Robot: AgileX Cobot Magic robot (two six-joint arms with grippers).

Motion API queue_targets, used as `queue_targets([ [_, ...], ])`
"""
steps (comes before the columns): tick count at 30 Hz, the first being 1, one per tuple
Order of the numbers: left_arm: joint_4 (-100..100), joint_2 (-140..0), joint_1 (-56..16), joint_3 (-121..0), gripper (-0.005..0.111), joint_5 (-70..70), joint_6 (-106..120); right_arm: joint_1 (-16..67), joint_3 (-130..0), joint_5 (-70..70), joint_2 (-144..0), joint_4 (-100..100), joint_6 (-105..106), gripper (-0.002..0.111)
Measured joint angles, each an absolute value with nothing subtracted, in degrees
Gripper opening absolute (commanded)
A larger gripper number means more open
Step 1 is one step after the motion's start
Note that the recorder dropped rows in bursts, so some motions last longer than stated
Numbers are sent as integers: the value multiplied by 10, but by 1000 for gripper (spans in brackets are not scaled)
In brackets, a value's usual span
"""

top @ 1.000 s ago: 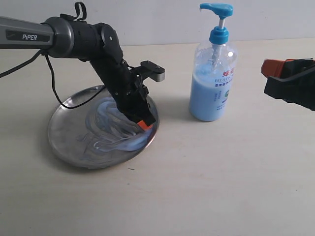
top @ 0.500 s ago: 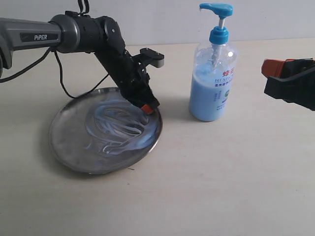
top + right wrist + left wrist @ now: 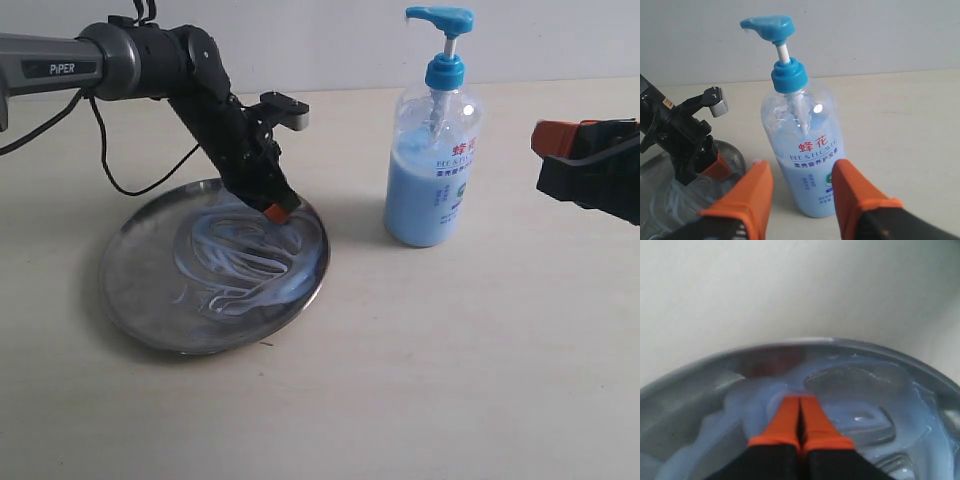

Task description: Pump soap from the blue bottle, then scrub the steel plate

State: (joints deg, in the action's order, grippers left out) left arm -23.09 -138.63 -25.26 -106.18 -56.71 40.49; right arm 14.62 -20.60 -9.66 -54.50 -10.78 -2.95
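The steel plate (image 3: 140,285) lies on the table at the left, its middle smeared with swirls of pale blue soap (image 3: 250,265). My left gripper (image 3: 278,211) is shut, its orange tips pressed down into the soap near the plate's far right rim; the left wrist view shows the gripper (image 3: 800,400) with nothing between its fingers, soap (image 3: 860,410) around it. The blue bottle (image 3: 432,170) stands upright right of the plate. My right gripper (image 3: 802,172) is open, hovering apart from the bottle (image 3: 807,150), at the exterior view's right edge (image 3: 560,140).
The left arm's black cable (image 3: 120,180) loops down over the plate's far rim. A pale wall (image 3: 320,40) closes the back of the beige table (image 3: 450,360).
My left gripper has slid across the plate from its right side toward the far rim, dragging through the soap. The right gripper and the bottle have stayed put.
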Motion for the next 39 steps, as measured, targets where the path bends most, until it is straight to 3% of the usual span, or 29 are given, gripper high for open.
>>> queue_targets([
  [8,-226,-1377,-252,-1049,0,-596,405,146,-206,-97,-545,-108,-29,40],
  [19,-242,-1324,-253,-937,0,-566,415,146,-206,-102,-545,-108,-29,40],
  [31,-213,-1303,-329,-905,0,-550,408,146,-206,-103,-545,-108,-29,40],
  [39,-195,-1302,-331,-905,0,-533,376,146,-206,-103,-545,-108,-29,40],
])
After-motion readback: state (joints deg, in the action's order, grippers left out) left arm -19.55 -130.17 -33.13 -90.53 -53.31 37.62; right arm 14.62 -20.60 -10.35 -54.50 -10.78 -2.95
